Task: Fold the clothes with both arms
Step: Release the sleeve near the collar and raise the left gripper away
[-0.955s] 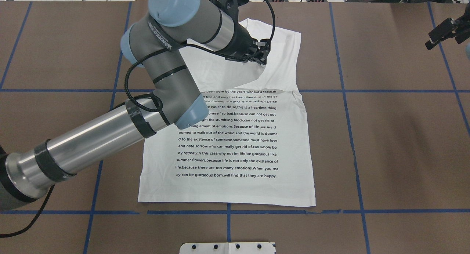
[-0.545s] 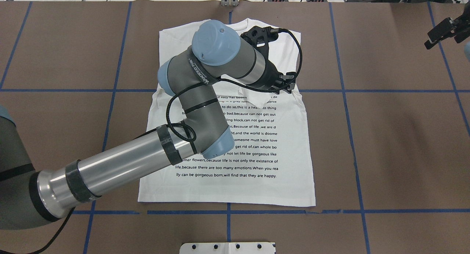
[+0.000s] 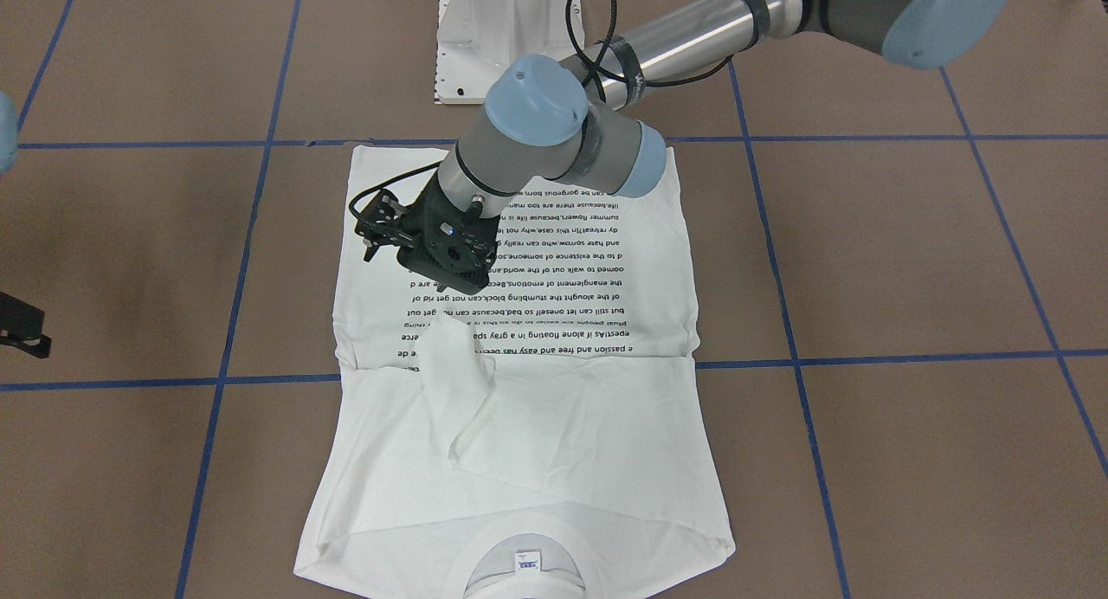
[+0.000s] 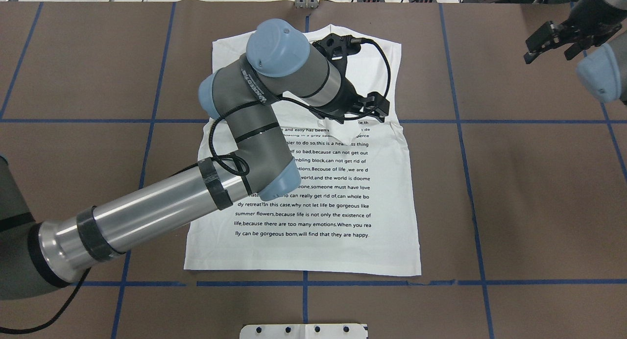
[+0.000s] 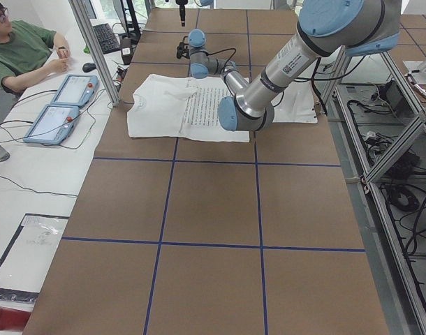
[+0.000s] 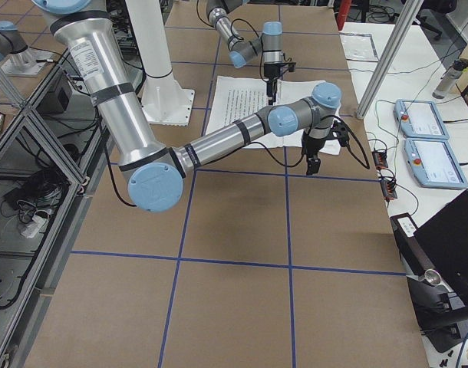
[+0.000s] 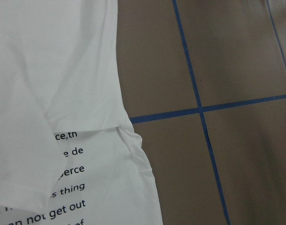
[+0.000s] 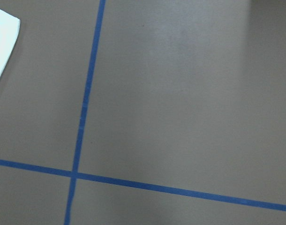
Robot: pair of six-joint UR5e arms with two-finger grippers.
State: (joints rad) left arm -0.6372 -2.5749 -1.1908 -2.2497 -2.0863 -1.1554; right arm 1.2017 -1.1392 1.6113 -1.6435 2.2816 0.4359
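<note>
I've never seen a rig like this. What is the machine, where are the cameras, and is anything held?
The machine is a left arm and a right arm, each ending in a two-finger claw, at a brown table. Two pictures look down on it, one from behind the robot, one facing it; two look along it from its ends; two come from wrist cameras. A white T-shirt with black text lies flat, one sleeve folded over it. The left claw hovers above the shirt, looks open and holds nothing. The right claw hangs over bare table, also empty.
</note>
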